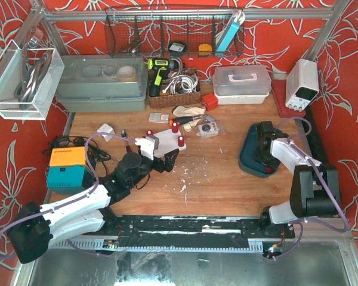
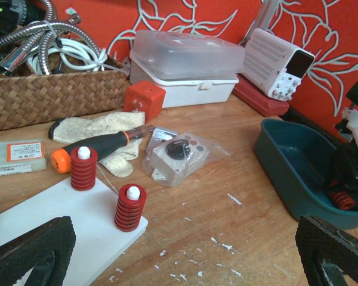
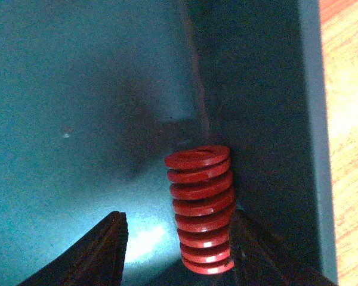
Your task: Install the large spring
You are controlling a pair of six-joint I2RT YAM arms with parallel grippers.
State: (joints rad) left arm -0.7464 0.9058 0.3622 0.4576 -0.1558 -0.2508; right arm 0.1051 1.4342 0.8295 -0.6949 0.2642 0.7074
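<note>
Large spring (image 3: pixel 200 208), red and tightly coiled, sits on the floor of a teal bin (image 3: pixel 59 89) in the right wrist view, close to the bin's dark side wall. The right gripper (image 3: pixel 179 247) is half open around it. One finger touches or nearly touches the coils, the other stands clearly apart, and nothing is gripped.

In the left wrist view the left gripper (image 2: pixel 185 244) is wide open and holds nothing. Between and beyond its fingers lies a white plate (image 2: pixel 48 220) with three red springs (image 2: pixel 83 168) seated on pegs. The bin is off to the side, well apart.

In the top view the right arm reaches down into the bin and partly hides the large spring. The left gripper hovers just beside the plate's near edge.
</note>
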